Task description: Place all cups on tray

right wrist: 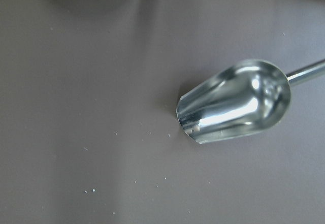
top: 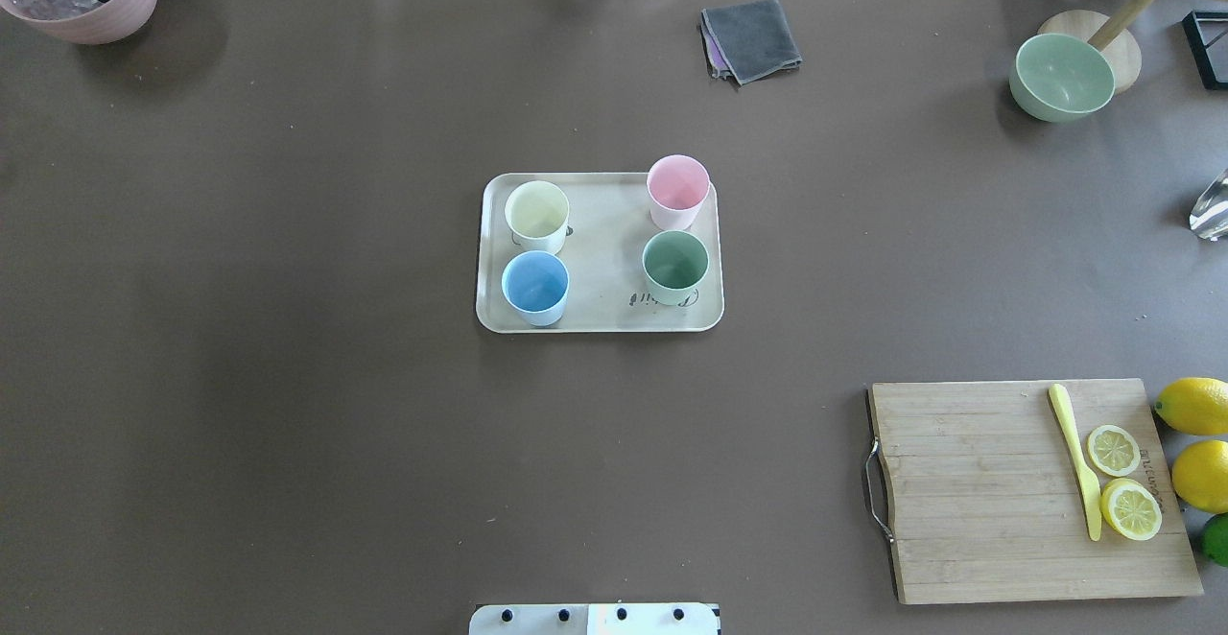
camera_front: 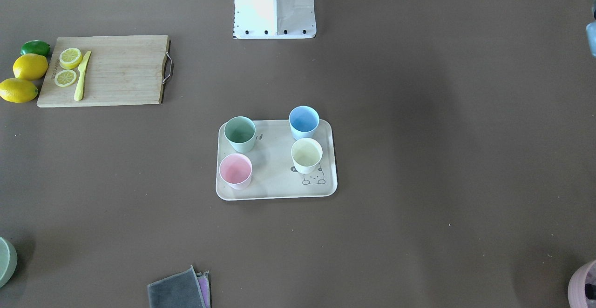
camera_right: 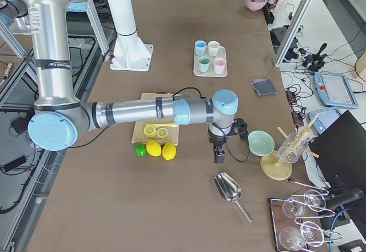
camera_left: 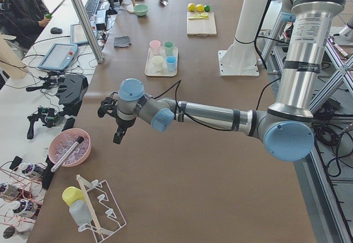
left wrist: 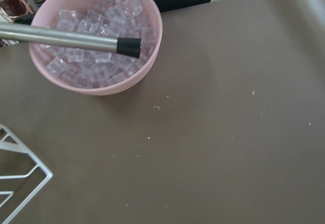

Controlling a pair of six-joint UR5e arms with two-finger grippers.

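The beige tray [camera_front: 274, 173] lies at the table's middle, and also shows in the overhead view [top: 604, 251]. All four cups stand upright on it: mint green [camera_front: 240, 133], light blue [camera_front: 304, 122], pink [camera_front: 235, 170] and cream-white [camera_front: 307, 155]. My left gripper [camera_left: 117, 138] hangs over the table's left end near a pink bowl of ice, far from the tray. My right gripper [camera_right: 219, 154] hangs over the right end near a green bowl. Both show only in the side views, so I cannot tell whether they are open or shut.
A wooden cutting board [top: 979, 491] with lemon slices and a yellow knife lies front right, with lemons and a lime beside it. There are also a green bowl [top: 1061, 77], a grey cloth [top: 751, 38], a pink ice bowl [left wrist: 96, 46] and a metal scoop [right wrist: 233, 102].
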